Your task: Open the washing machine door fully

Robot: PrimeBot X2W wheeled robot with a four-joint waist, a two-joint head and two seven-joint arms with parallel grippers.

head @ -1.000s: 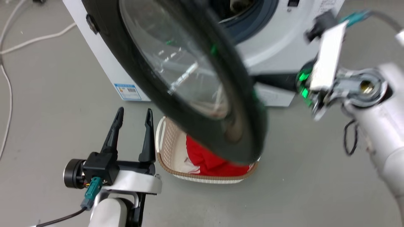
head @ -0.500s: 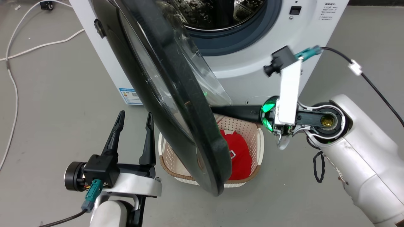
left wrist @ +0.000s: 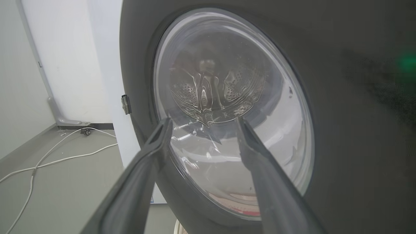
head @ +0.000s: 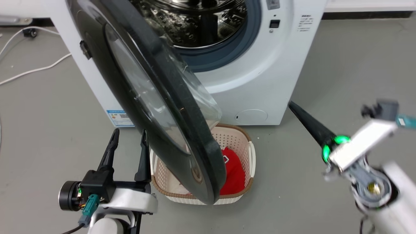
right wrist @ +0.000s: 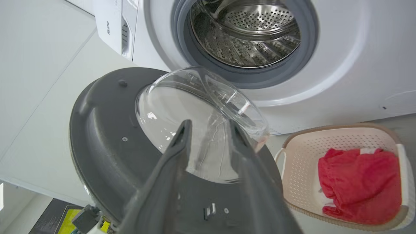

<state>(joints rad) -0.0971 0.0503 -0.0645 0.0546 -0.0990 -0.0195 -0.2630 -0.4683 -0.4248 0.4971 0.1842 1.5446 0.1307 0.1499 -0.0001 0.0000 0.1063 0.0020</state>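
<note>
One round glossy black washing machine door [head: 178, 97] hangs between two pincers: left pincer [head: 129, 131] near its outer face, right pincer [right wrist: 208, 125] facing its inside; both spread, empty.

Laundry basket [head: 253, 156] half behind the washing machine door [head: 152, 107]; right forearm [head: 386, 198] motion-blurred.

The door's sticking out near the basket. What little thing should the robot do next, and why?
Probably bring the right gripper to the grey inner face of the washing machine door and nudge it toward the robot's left. The door juts out from the washing machine near the basket, only partly swung, and the open right gripper hangs apart from it.
</note>
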